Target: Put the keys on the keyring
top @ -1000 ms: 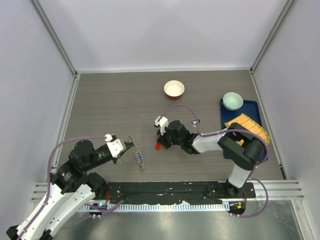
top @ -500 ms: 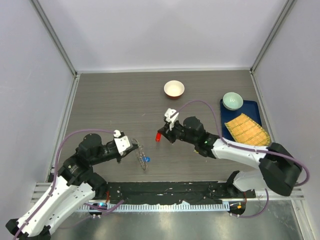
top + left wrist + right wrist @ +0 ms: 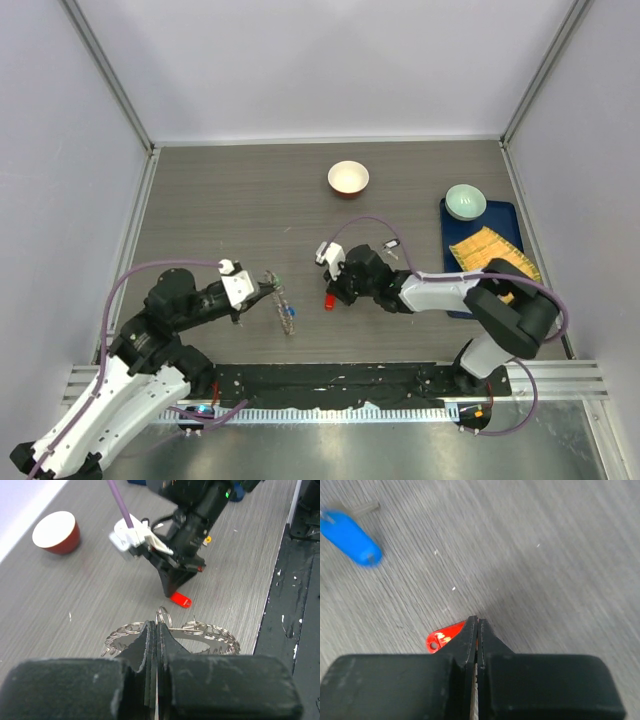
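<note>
left fingers [image 3: 151, 633]: closed on the keyring [image 3: 216, 633]; the rim is pinched edge-on between the pads.
keyring: held well above the table [image 3: 220, 200] at front left, tilted, fringe of small silvery rings turned toward the other arm. It is judged to be presented this way so that a key can be brought to an open spot on the rim.
keyring, top view [image 3: 278, 303]: seen as a thin slanted strip running out from the left fingers [image 3: 262, 296].
right fingers [image 3: 474, 629]: closed, tips pressed down near the table; the red key [image 3: 444, 637] is gripped at its metal end, judged from the head sticking out beside the tips. The blade itself is hidden.
red key, position: near table centre [image 3: 329, 300], a short way right of the keyring, not touching it. From the left wrist its head [image 3: 181, 600] is seen low against the table under the right fingers [image 3: 176, 580].
reason for grip: the head is left free, presumably so its hole can be offered to the ring.
blue key [image 3: 291, 311]: at the near end of the keyring; whether it is threaded on cannot be told.
blue key, right wrist view [image 3: 351, 536]: well apart from the red key.
step in hand: red key is held low at the table; not yet on the keyring.
next move: hole must be lined up with a small ring; a fine job, slip likely.
</note>
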Tool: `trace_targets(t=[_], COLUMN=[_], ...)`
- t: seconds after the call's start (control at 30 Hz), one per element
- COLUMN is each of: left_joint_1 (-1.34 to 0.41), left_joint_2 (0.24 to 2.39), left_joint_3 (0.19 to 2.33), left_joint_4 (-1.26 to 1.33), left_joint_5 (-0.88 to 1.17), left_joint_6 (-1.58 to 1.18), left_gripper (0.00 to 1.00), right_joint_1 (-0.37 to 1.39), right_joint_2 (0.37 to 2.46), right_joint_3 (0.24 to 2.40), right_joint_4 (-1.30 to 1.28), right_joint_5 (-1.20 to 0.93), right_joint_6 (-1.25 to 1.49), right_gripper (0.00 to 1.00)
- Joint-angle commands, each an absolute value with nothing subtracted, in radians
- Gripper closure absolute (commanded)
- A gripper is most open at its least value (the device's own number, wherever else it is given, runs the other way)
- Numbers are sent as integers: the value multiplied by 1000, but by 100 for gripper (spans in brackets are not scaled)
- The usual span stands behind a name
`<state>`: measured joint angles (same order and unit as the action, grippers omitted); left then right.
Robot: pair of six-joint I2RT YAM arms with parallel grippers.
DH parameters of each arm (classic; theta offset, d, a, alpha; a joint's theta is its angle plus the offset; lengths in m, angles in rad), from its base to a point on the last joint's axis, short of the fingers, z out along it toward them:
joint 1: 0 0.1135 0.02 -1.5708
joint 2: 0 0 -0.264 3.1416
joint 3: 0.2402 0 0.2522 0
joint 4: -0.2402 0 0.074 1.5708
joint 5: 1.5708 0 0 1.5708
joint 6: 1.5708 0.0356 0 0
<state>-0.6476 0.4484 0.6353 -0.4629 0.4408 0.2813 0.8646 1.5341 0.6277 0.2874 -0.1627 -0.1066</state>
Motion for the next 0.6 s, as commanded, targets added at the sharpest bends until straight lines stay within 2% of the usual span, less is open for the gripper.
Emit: trace_targets(t=[0.0,0.13,0.3,0.47,0.57], left_joint_1=[-644,-644,-643,-644,-644], left_joint_2=[393,377,373,360,356], left_joint_3=[629,626,623,621,618], left_joint_4=[-388,-405,-416,-414,-414], left_joint_5=[407,394,396,385,384], left_joint_6=[278,290,290,296,293], left_gripper=[100,100,100,100,100], right_joint_1=[870,870,870,871,871], right_joint_2=[1618,1712,1732,1688,1655], right_joint_3=[672,736,767,762,784], right_joint_4=[353,364,359,324,252], right_joint_5=[-201,-238,-230,-216,-209], right_joint_6=[-164,-199,-195,-166,-149], right_gripper=[99,99,97,81,75])
